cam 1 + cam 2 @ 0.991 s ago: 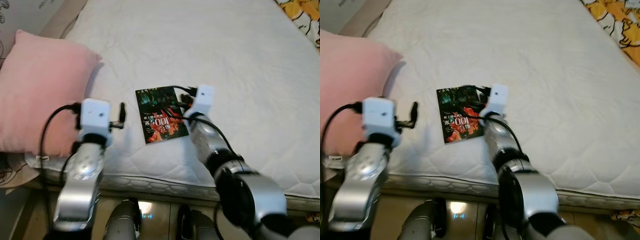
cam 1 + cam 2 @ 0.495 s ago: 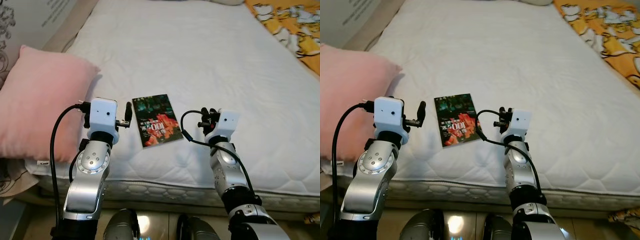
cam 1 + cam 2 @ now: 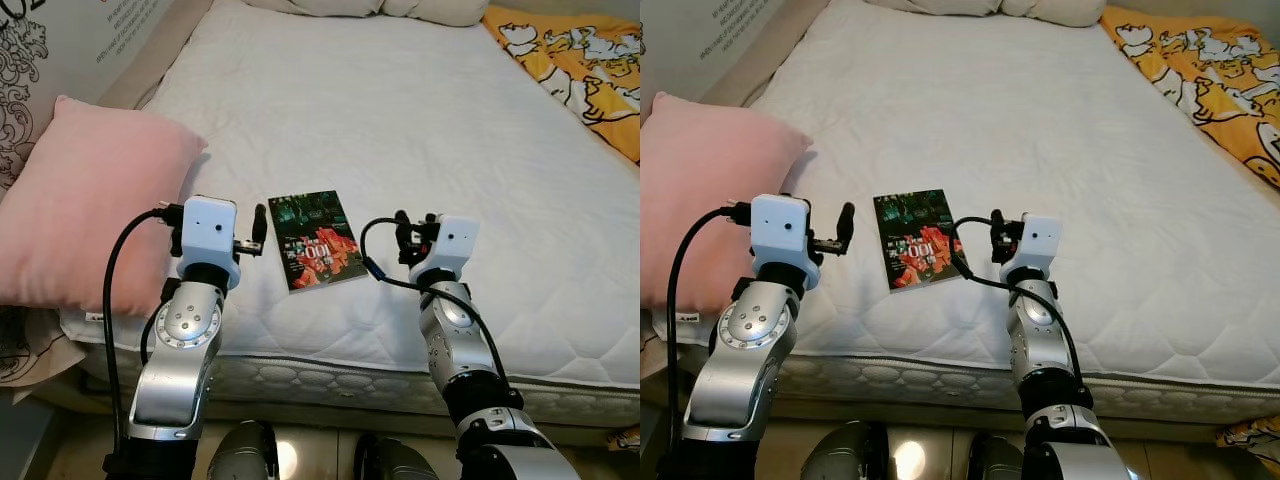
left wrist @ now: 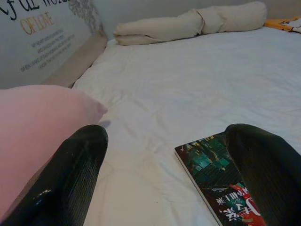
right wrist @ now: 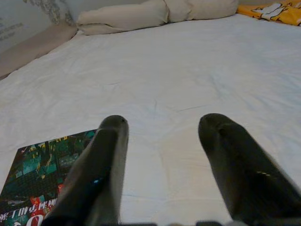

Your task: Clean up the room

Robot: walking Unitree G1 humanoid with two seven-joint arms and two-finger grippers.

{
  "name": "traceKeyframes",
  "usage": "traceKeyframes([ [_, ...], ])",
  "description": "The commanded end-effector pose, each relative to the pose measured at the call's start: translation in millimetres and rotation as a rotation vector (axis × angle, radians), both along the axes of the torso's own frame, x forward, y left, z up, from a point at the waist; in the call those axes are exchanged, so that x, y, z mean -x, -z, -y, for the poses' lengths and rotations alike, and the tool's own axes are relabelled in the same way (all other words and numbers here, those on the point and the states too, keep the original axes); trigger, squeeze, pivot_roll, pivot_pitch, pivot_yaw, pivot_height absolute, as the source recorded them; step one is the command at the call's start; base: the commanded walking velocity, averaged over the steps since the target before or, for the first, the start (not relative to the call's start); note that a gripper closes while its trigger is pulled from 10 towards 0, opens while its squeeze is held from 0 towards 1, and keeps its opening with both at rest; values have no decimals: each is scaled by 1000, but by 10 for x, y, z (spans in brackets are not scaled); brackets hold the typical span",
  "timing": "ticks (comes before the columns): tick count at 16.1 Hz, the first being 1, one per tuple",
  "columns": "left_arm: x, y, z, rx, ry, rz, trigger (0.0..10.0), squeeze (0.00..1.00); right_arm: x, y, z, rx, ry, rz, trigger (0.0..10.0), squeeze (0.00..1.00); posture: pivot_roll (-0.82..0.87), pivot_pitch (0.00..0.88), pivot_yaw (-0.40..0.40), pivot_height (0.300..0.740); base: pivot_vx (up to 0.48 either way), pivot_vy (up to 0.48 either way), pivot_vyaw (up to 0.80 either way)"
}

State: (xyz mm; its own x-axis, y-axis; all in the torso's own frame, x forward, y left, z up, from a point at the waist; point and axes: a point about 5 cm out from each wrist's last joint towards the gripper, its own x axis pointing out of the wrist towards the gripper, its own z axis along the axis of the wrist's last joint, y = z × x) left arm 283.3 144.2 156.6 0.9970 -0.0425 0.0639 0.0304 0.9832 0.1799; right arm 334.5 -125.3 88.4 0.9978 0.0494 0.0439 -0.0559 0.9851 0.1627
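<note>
We look down at a white quilted mattress (image 3: 450,130) with both arms raised over its near edge. A book (image 3: 318,240) with a dark green and red cover lies flat near that edge, between our two grippers and touched by neither.

Our left gripper (image 4: 169,174) hovers at the book's nine o'clock, just beside it. In the left wrist view its two black fingers (image 4: 70,174) stand wide apart with nothing between them — the book's near corner shows next to one finger and the pink pillow next to the other.

Our right gripper (image 5: 162,155) hovers at the book's three o'clock, close beside it. Its fingers (image 5: 101,165) are likewise spread, holding nothing, with bare sheet between them and the book's corner by one finger.

The pink pillow (image 3: 85,200) rests on the mattress at the book's nine o'clock, beyond the left gripper, just short of the near edge. At twelve o'clock, well apart from the book, beige pillows (image 3: 970,6) lie along the far end of the bed. An orange patterned blanket (image 3: 1200,70) covers the far corner at about two o'clock — its print is too small to read.
</note>
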Motion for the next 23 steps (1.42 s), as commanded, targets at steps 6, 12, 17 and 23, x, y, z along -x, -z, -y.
traceKeyframes([
  [6,0,3,29,6,16,1,10000,0,-7,-20,9,2,-3,7,10000,1000,120,75,-47,736,0,0,0],
  [12,198,297,-144,48,-34,-86,10000,0,272,154,181,166,110,-18,10000,0,159,105,-48,736,0,0,0],
  [17,37,272,-5,224,-83,14,10000,0,510,-124,325,218,169,174,10000,0,47,29,-27,736,0,0,0],
  [23,-46,290,221,67,74,46,10000,0,618,29,518,220,224,89,10000,0,35,25,-13,736,0,0,0],
])
